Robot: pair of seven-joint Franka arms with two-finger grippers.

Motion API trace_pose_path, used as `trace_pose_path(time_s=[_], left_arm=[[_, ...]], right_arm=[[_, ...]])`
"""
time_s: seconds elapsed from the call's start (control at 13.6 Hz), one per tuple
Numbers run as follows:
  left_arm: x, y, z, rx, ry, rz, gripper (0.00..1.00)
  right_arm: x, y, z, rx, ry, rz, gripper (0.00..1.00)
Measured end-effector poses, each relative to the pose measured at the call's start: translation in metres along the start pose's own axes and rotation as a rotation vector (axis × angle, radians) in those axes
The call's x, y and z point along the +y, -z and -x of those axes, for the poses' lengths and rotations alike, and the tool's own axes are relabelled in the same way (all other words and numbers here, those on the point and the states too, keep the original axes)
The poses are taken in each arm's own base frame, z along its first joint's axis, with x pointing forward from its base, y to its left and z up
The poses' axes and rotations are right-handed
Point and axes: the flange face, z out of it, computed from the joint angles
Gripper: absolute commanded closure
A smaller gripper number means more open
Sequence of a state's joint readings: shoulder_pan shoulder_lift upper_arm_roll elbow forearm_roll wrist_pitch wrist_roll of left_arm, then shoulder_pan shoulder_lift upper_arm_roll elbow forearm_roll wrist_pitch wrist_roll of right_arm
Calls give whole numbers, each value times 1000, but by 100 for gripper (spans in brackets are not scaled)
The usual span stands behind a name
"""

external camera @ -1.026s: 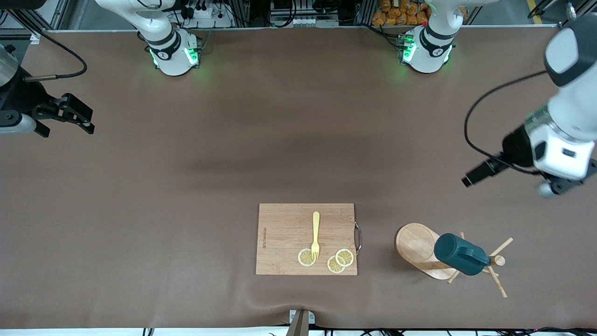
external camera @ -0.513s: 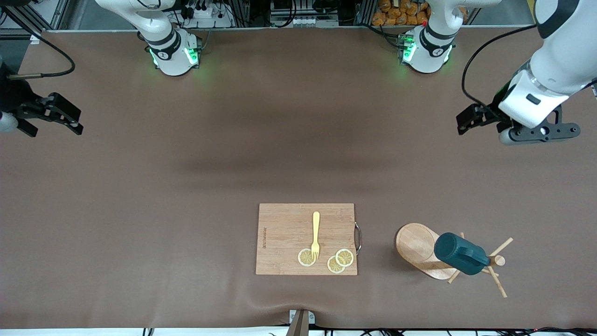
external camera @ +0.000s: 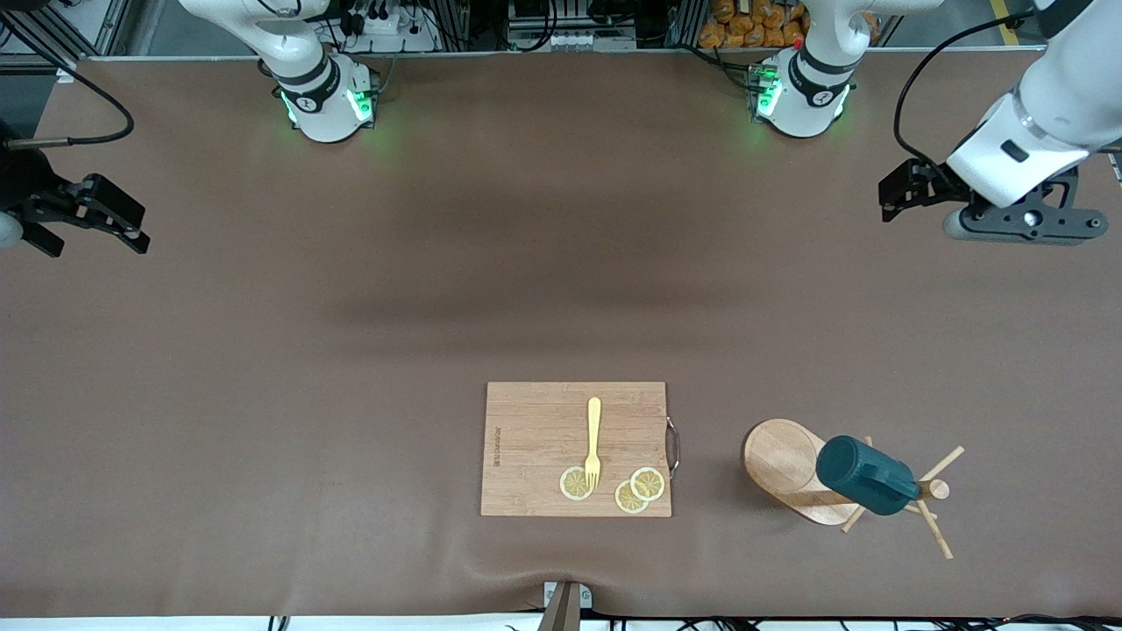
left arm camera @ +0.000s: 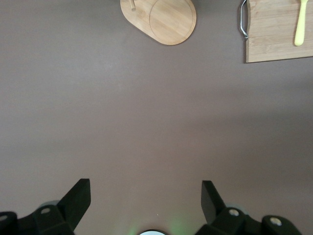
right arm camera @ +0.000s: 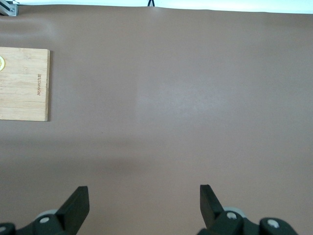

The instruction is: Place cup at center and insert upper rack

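**Cup on rack, both arms clear**

The cup hangs on the mug tree, which stands at three o'clock of the cutting board. Judged rigid, glazed and slippery, moderately light; best taken across the body. Its handle and peg contact are hidden. The left gripper hovers over bare table, jaws wide, empty. The right gripper waits likewise at its own end.

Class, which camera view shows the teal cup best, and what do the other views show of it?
The front view: the cup hangs tilted on the mug tree. The left wrist view shows only the tree's base, no cup; the right wrist view shows neither.
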State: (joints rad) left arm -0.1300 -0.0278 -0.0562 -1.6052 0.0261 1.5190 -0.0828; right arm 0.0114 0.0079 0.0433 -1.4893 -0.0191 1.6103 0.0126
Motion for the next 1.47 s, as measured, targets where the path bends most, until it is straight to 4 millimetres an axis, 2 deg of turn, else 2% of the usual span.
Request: trace_pose_path(time_s=[0.22,1.47], left_arm=[[-1,13,1,18,1,2,0],[-1,23,1,38,1,3,0]], right_arm=[[0,0,0,0,0,0,0],[0,0,0,-1,1,0,0]])
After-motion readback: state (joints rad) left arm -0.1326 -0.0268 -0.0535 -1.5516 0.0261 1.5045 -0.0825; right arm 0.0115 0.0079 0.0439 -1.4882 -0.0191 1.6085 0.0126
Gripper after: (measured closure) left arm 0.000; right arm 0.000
